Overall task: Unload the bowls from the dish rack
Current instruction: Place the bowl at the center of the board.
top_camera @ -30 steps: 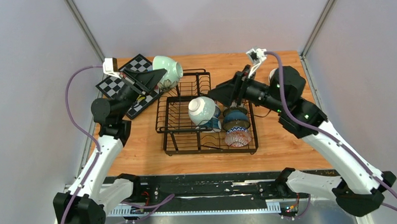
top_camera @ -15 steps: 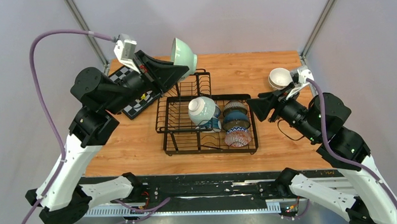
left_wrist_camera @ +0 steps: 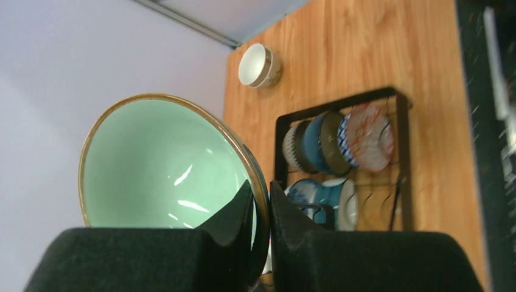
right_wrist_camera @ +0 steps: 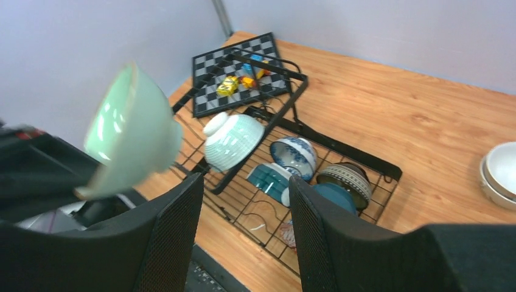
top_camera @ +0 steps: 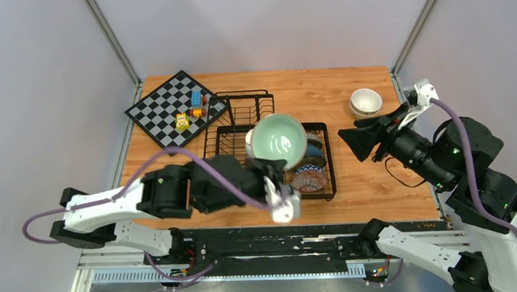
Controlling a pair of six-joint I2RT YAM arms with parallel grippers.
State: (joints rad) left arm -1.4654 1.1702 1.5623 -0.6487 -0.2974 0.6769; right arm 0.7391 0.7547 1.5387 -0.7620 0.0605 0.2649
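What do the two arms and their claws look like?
The left arm and right arm have white links, bulky black joints and a purple cable each. The left claw and right claw are black, with two wedge-shaped fingers; the right claw's inner faces look mesh-textured.

1. The right gripper (right_wrist_camera: 246, 182) hangs with its fingers apart and nothing between them.
2. Below it, the dish rack (right_wrist_camera: 341, 146) holds a ribbed pale bowl (right_wrist_camera: 234, 140), a blue-white bowl (right_wrist_camera: 294, 155), a teal bowl (right_wrist_camera: 271, 179) and a brown striped bowl (right_wrist_camera: 344, 178).
3. A mint green bowl (right_wrist_camera: 131, 131) tilts in the air above the rack.
4. A chessboard (right_wrist_camera: 210, 67) carrying toy blocks (right_wrist_camera: 240, 82) lies at the tabletop's far left corner.
5. Stacked white bowls (right_wrist_camera: 502, 173) sit well apart from the rack.
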